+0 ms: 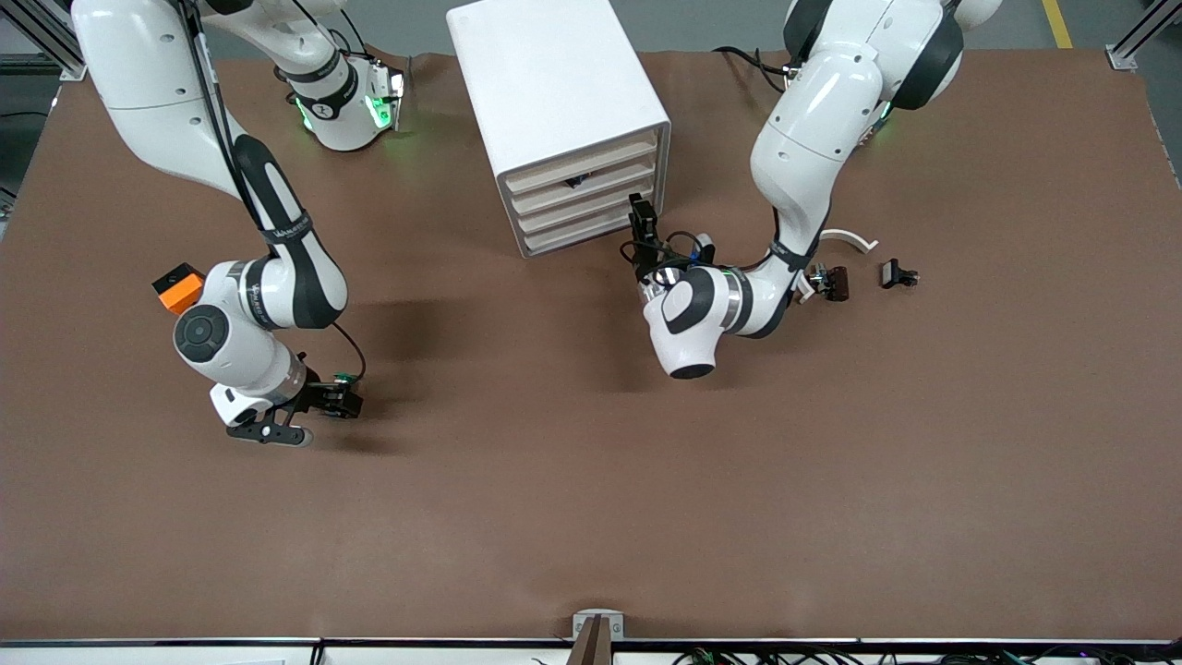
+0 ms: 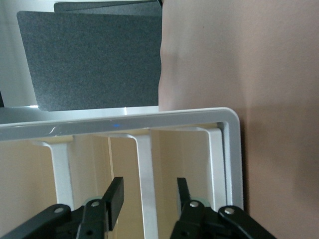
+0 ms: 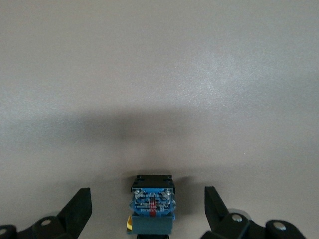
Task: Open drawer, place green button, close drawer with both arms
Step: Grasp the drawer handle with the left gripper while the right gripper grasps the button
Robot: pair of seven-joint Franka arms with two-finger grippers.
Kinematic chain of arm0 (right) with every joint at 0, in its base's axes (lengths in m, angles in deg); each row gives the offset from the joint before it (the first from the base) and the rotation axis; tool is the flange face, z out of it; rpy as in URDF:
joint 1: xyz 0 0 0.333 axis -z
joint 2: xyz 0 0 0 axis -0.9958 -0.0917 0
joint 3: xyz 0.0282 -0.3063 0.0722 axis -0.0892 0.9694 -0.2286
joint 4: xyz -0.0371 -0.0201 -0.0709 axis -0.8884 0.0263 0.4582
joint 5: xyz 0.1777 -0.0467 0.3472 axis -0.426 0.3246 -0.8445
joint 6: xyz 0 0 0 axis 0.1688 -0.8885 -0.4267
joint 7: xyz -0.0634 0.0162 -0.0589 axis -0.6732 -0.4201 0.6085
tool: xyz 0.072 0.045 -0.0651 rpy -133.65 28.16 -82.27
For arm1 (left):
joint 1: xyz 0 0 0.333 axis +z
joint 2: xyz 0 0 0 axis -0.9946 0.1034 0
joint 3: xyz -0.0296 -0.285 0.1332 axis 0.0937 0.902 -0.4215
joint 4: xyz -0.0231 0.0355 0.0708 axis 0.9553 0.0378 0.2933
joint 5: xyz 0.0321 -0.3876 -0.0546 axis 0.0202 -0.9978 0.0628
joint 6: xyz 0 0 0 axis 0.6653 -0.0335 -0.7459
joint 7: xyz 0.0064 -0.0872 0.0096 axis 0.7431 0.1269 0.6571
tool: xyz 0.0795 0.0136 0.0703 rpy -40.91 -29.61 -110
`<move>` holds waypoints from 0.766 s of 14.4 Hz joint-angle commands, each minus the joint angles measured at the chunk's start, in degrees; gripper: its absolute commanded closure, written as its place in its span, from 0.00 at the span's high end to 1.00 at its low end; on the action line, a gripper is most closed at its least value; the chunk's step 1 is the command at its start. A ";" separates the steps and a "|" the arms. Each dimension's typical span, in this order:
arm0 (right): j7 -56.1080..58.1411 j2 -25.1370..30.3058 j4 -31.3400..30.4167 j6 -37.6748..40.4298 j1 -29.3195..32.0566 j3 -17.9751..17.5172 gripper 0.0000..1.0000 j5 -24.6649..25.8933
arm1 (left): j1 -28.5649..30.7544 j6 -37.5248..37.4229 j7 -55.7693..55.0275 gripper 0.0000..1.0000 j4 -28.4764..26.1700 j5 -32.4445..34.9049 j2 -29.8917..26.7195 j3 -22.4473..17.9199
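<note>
A brown mat covers the counter (image 1: 591, 480), with grey floor and aluminium frame posts past its edge at the robots' end. No writing is legible apart from faint lettering on the right arm's black sleeve.

The white cabinet (image 1: 563, 111) stands between the two bases, all four cream drawer fronts flush; the drawer (image 1: 577, 211) is third from the top.

The left arm bends down at the cabinet's front corner, its left gripper (image 2: 148, 199) with fingers apart straddling a white rail of the cabinet face, not clamped.

The right arm reaches low toward its end of the counter. The right gripper (image 3: 148, 211) is spread wide around the button (image 3: 152, 203), which lies on the mat untouched, well apart from the cabinet and nearer the front camera.
</note>
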 commanded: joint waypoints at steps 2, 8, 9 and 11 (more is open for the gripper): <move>-2.20 -0.60 -0.54 -0.06 -1.09 0.38 1.00 -1.41 | -1.96 -1.25 -0.48 0.46 -0.61 -1.13 0.40 -0.28; -2.37 -0.51 -1.15 0.82 -1.36 0.38 0.00 -1.32 | -3.64 -2.84 -0.30 0.16 -1.32 -1.13 0.40 -0.28; -2.47 -0.43 -1.15 0.99 -1.36 0.38 0.00 -1.32 | -3.64 -2.84 -0.30 0.13 -1.23 -1.13 0.48 -0.28; -2.38 0.10 -1.07 2.22 -1.36 0.38 0.00 -1.32 | -3.46 -2.84 -0.21 0.10 -0.97 -1.13 1.01 -0.36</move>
